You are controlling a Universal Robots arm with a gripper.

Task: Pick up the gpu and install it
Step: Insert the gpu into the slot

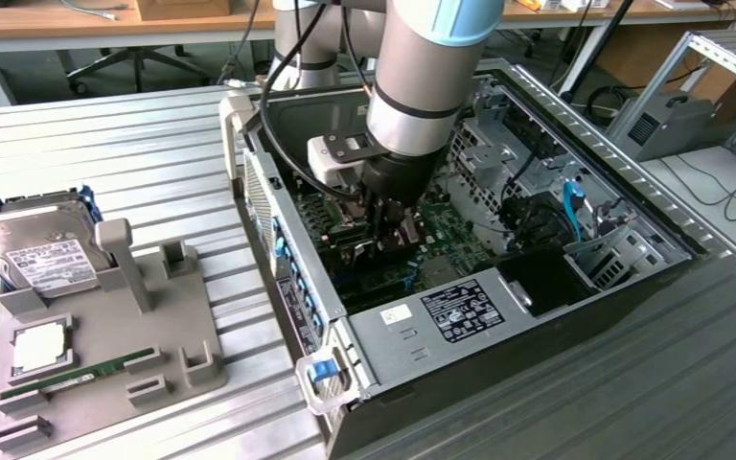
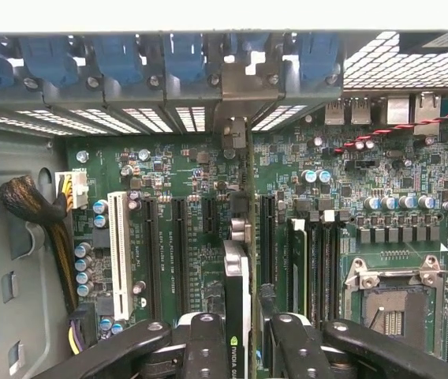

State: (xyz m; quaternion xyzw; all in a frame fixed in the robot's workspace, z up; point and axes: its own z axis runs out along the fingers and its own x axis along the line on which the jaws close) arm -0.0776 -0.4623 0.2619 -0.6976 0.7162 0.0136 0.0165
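End effector [image 2: 240, 347] clamped on gpu [image 2: 237, 292], card edge-on between fingers, over motherboard [image 2: 184, 166] slots.

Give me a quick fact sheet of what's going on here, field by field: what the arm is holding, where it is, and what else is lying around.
Gripper: gripper shut on the gpu, card held edge-on between the fingers
Position: inside the open computer case, above the motherboard among its expansion slots
Card bracket: reaches toward the case's rear slot openings
Tray outside case: grey holder at the exterior view's left
On tray: hard drive, green memory stick
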